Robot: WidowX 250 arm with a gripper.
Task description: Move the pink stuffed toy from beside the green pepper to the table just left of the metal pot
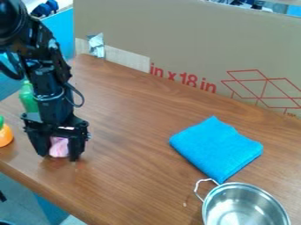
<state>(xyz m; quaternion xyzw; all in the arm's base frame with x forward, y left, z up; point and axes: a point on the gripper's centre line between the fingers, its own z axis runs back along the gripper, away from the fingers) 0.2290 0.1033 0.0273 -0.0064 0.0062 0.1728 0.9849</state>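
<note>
The gripper [59,154] hangs at the left of the table, low over the wood near the front left edge. Between its two fingers is a small pink object [59,147], which fills the gap and touches both sides; the gripper's body hides its upper part. Whether the pink object rests on the wood cannot be told. Just behind the arm stands a green object [27,97], partly covered by it. An orange object with a green top [5,135] is cut off by the left edge of the view.
A folded blue cloth [216,148] lies right of centre on the brown table [132,145]. Close in front of it is a shiny metal pot [244,206] with a wire handle, at the lower right. A large cardboard panel [188,44] stands along the table's back edge.
</note>
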